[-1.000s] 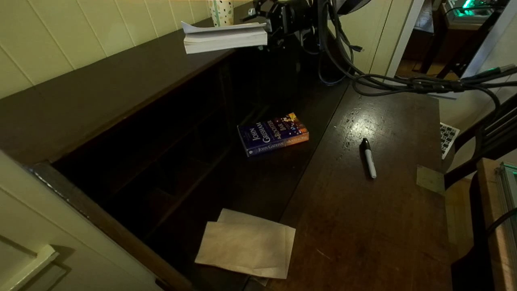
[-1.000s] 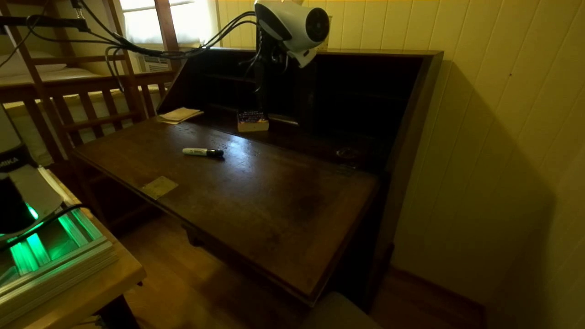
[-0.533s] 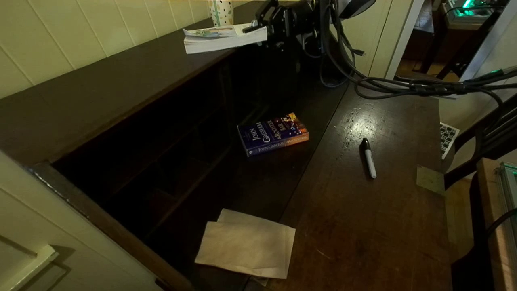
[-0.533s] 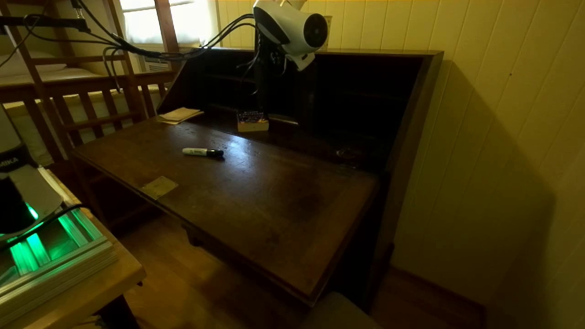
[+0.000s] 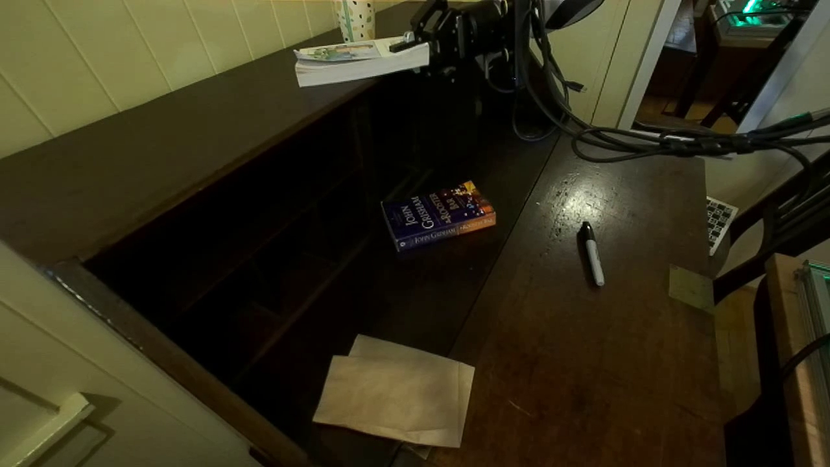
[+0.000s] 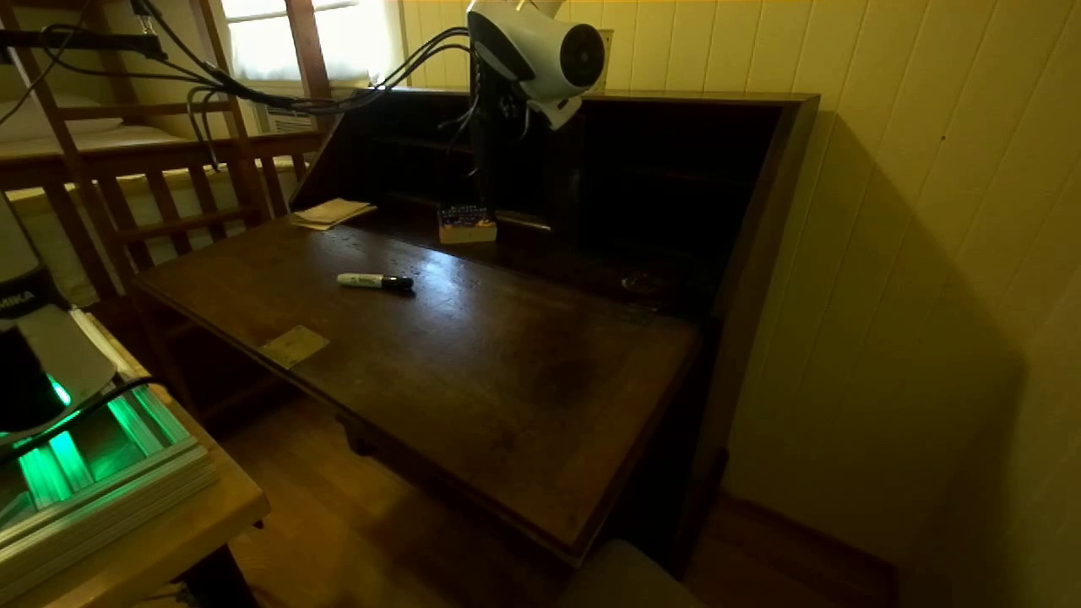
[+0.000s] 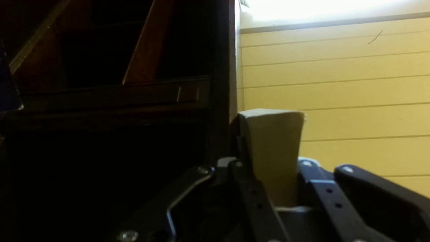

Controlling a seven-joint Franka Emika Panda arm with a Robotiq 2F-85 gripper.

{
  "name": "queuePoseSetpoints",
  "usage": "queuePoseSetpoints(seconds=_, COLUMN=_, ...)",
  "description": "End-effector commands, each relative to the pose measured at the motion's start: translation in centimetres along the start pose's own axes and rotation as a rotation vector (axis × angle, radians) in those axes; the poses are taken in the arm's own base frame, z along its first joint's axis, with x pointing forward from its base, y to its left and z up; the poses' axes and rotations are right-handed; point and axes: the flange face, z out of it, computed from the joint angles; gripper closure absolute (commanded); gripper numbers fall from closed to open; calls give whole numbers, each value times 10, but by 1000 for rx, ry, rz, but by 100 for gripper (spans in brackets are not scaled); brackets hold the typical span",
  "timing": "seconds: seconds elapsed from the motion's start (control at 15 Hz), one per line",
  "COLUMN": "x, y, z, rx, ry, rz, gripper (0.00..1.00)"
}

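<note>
A thick paperback book (image 5: 363, 66) with white page edges and a coloured picture on its upper face is at the top ledge of the dark desk, in an exterior view. My gripper (image 5: 414, 56) is closed on its near end, one finger on top and the other below. In the wrist view the book (image 7: 276, 154) stands between the two fingers (image 7: 270, 161), which press on both sides. I cannot tell whether the book touches the ledge. The gripper is hidden behind the arm (image 6: 536, 51) in an exterior view.
A blue John Grisham paperback (image 5: 441, 217) lies on the desk below. A marker (image 5: 592, 256) and brown papers (image 5: 395, 395) lie on the desk (image 6: 473, 380). A spotted cup (image 5: 356, 21) stands on the ledge by the wall. Cables (image 5: 674, 139) hang from the arm.
The gripper has gone from open to closed on the book; its upper finger came down. The book's raised upper cover is flatter, showing the picture. Little differs over the last half second.
</note>
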Motion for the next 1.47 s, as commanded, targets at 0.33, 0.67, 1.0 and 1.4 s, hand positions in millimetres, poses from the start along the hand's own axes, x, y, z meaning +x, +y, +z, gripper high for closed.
queuePoseSetpoints(seconds=0.33, x=-40, y=-7, z=-11, rx=-38, ry=-46, rz=13, gripper=94)
queuePoseSetpoints(seconds=0.67, x=-65, y=-8, z=-18, rx=-75, ry=-53, rz=35, gripper=94)
queuePoseSetpoints(seconds=1.0, x=-96, y=-6, z=-28, rx=-105, ry=-51, rz=63, gripper=94)
queuePoseSetpoints(seconds=1.4, x=-123, y=0, z=-43, rx=-128, ry=-50, rz=98, gripper=94)
